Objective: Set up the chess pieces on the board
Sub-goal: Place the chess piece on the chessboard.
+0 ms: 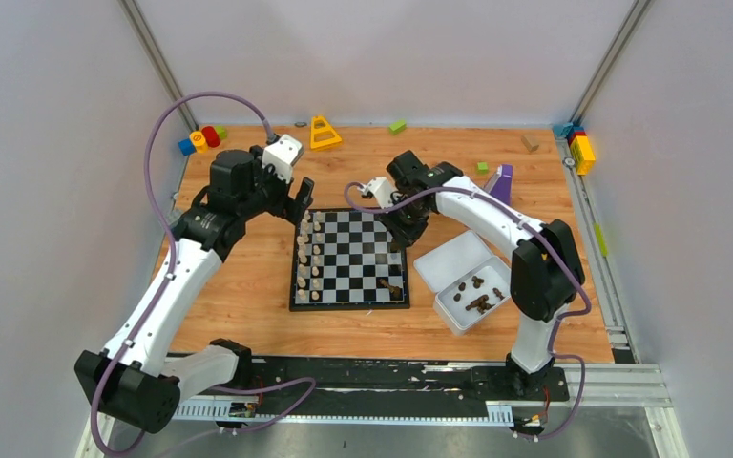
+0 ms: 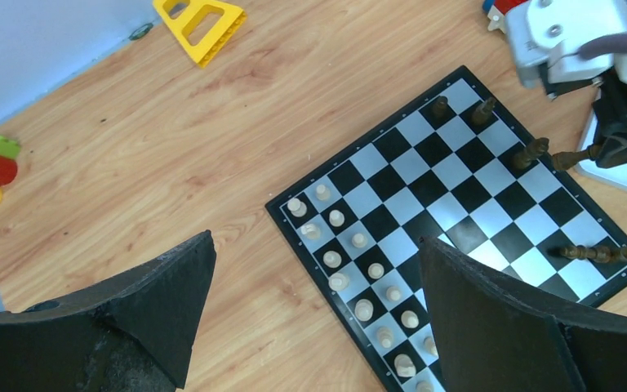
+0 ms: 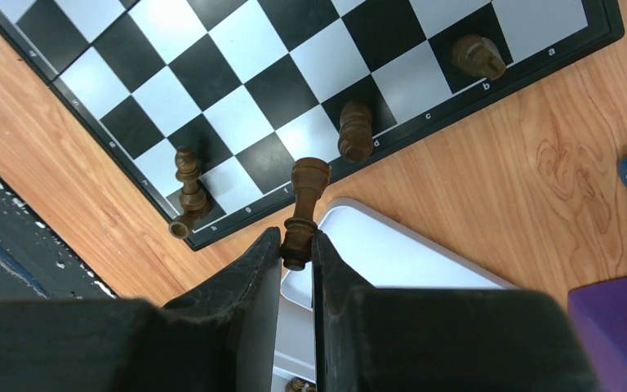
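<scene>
Between fingers of the right hand (image 3: 296, 245), pinched tight: dark brown wooden chess piece (image 3: 304, 196), over the black-and-grey checked board (image 3: 245, 82) just ahead. Lower upright, clear of neighbouring pieces (image 3: 355, 131). Left hand (image 2: 317, 241) gaping, empty.

**Chessboard partly set: cream side ranked, dark side only started**

The black-and-grey checked chessboard (image 1: 353, 262) lies flat on the wooden worktop (image 1: 239, 286). The cream pieces (image 1: 310, 258) stand upright in two rows along its left edge. Opposite, two dark brown pieces (image 2: 483, 109) stand on the far part of the right-edge row, a third one row further in. A pair of dark pieces (image 3: 186, 196) sits at the near right corner, one tipped on its side. Another dark piece (image 3: 302, 204) is pinched by its head in the right gripper (image 3: 296, 242), base pointing at the board's edge. More loose dark pieces (image 1: 477, 298) lie scattered in the white tray (image 1: 449, 258) just beside the board.
</scene>
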`<move>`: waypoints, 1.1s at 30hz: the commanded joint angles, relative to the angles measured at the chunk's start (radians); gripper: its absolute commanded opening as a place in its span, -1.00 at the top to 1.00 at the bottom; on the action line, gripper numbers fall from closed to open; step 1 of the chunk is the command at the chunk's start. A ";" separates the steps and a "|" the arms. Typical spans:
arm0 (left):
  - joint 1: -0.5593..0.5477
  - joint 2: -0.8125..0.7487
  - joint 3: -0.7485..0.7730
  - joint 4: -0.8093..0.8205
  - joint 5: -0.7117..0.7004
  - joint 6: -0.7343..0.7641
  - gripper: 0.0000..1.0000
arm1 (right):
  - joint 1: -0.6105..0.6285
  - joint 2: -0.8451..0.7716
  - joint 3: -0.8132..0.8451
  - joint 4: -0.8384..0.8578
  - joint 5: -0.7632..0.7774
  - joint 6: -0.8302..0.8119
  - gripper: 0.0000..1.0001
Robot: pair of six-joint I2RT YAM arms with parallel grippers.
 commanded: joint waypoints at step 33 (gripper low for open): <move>0.005 -0.049 0.022 -0.038 -0.040 0.031 -1.00 | 0.071 0.308 0.318 -0.259 0.114 -0.060 0.95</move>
